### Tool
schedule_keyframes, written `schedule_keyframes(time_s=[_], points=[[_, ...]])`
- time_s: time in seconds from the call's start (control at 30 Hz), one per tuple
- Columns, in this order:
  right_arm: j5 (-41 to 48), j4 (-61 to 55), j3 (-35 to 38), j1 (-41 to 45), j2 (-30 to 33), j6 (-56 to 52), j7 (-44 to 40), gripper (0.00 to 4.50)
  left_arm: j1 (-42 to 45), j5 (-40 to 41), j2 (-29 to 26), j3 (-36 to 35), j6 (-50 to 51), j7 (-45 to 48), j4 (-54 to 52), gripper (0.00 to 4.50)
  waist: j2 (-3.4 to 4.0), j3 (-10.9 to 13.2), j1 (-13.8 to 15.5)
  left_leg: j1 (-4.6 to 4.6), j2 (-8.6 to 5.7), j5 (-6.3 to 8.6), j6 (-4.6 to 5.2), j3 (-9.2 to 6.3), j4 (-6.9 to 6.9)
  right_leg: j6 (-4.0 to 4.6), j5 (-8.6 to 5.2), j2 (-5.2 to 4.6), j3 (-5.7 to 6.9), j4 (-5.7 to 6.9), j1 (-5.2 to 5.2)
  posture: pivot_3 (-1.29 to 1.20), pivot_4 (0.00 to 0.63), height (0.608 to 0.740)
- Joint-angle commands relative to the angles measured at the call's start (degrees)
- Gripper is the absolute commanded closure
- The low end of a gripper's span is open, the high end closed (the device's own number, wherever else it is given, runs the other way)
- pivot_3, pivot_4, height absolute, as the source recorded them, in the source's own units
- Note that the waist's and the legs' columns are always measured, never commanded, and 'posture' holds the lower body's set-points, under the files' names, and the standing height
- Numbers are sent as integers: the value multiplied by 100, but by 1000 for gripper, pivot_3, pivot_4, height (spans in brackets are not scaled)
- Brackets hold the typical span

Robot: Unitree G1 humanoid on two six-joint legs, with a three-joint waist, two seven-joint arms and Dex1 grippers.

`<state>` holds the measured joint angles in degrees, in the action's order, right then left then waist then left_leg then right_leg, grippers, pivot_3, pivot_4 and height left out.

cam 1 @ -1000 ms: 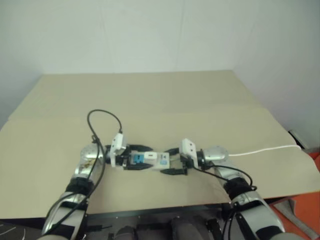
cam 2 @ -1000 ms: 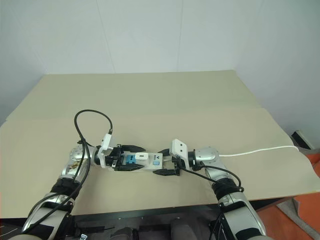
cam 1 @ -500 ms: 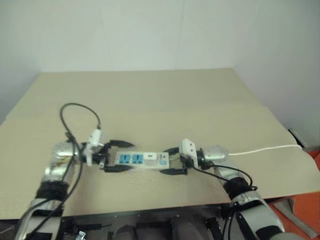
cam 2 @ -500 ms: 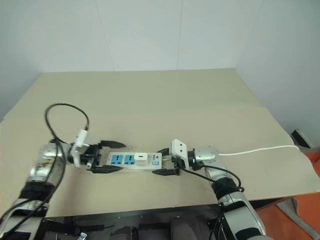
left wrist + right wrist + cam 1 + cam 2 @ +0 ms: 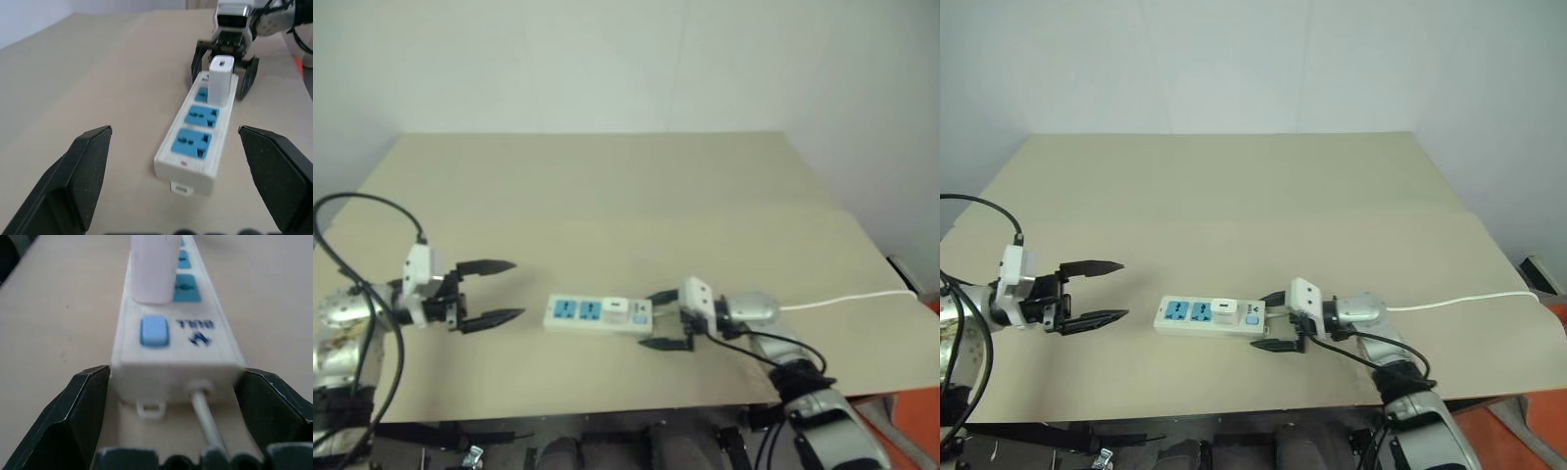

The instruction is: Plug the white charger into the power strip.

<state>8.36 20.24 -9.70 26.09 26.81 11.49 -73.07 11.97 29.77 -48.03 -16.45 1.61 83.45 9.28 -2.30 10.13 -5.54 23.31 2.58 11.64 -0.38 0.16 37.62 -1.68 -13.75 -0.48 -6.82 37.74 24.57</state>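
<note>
Your left gripper [image 5: 1097, 292] hangs over the table [image 5: 1234, 186] with its two fingers spread wide and nothing between them, well apart from the power strip [image 5: 1209, 316]. Your right gripper [image 5: 1278, 321] sits at the strip's cord end, fingers parted to either side of that end; from the right wrist view the black tips flank the strip's corners, and you cannot tell whether they touch it.

Count one power strip with three blue socket faces, two of them bare, and one white charger [image 5: 1224, 311] standing upright in the socket nearest the blue switch [image 5: 154, 331]. One thin white cord [image 5: 1469, 300] runs off toward the table's right edge.

A second ago your left gripper was right at the strip's far end; it has since drawn back to the left. Your right gripper's fingers stand a little wider than before.
</note>
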Motion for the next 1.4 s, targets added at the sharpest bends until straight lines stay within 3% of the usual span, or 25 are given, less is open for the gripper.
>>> schedule_keyframes(time_s=[0.03, 0.27, 0.43, 0.97, 1.4], points=[[470, -887, 594, -251, 664, -2, -123, 36, -358, 76, -255, -367, -42, -21, -345, 0, -1, 6, 20, 0, 1, 0, 0, 3, -2, 0, 0, -2, 0, -5, 0, 0, 150, 740], [1134, -1638, 1340, -811, 1950, -355, -507, 36, -563, 194, -410, -583, 87, -32, -327, 0, -4, 10, 102, -10, 13, 0, 0, 22, -7, 24, -14, 1, 7, -9, -5, 0, 150, 740], [1395, -2179, 1663, -1145, 2361, -705, -414, 36, -416, 128, -469, -441, 71, 6, -169, 0, -5, 11, 131, -16, 16, 0, 0, 39, -12, 33, -19, 1, -2, -10, -3, 0, 150, 740], [1442, -2719, 1926, -1329, 2454, -1085, 83, 36, 762, -147, -612, -50, 9, 352, 842, 0, -8, 12, 170, -4, 16, 0, 0, 53, -13, 2, -1, 0, -3, -18, 3, 0, 150, 740], [1328, -2739, 1518, -916, 2264, -1249, 290, 36, 1340, -371, -616, 132, -281, 619, 1648, 0, -8, 13, 158, -5, 16, 0, 0, 55, -12, 0, 0, 3, -6, -14, 3, 0, 150, 740]])
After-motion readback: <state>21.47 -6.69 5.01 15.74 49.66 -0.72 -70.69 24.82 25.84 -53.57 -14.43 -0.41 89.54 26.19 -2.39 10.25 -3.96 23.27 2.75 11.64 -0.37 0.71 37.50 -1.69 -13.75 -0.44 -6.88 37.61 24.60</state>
